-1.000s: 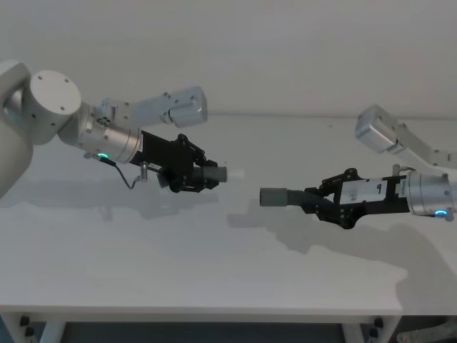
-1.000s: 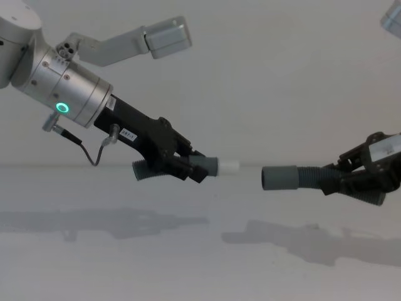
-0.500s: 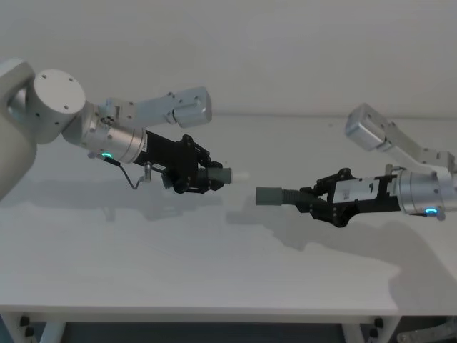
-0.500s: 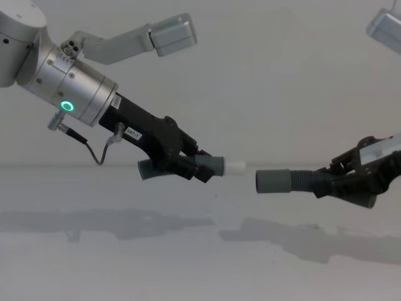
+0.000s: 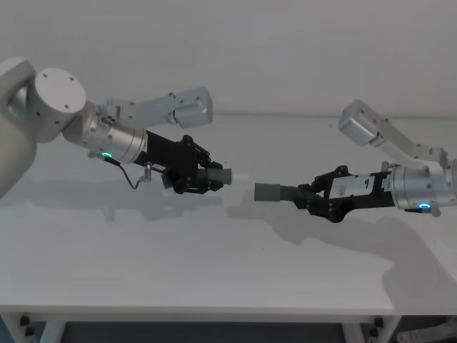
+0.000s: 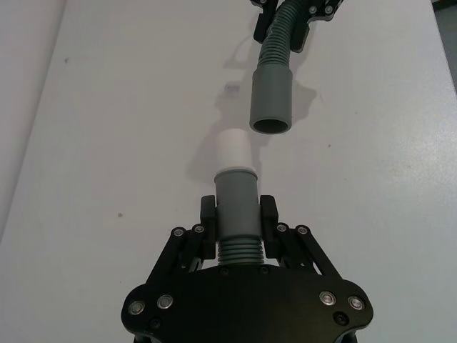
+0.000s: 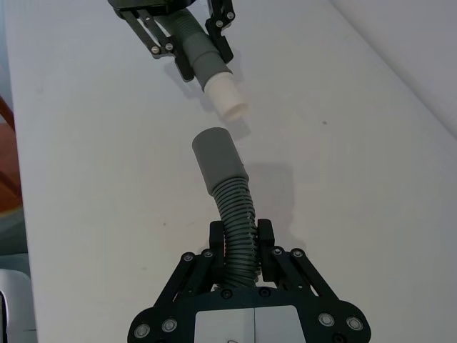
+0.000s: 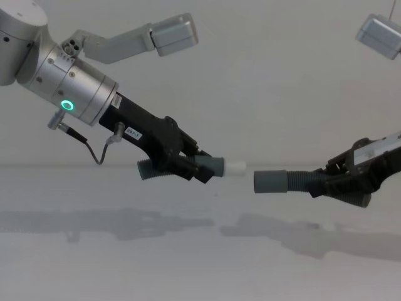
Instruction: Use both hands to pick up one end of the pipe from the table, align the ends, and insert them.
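Above the table (image 5: 214, 271): both pipe pieces held up, ends facing, a small gap between.
Left gripper (image 5: 202, 176) clamps the short piece (image 8: 210, 167), white tip (image 6: 232, 148) forward; right gripper (image 5: 308, 196) clamps the long ribbed piece (image 7: 235, 221), grey socket (image 5: 268, 192) just beside the tip.

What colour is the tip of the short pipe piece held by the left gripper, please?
White, on the tip above its grey collar; the left wrist view shows it best.
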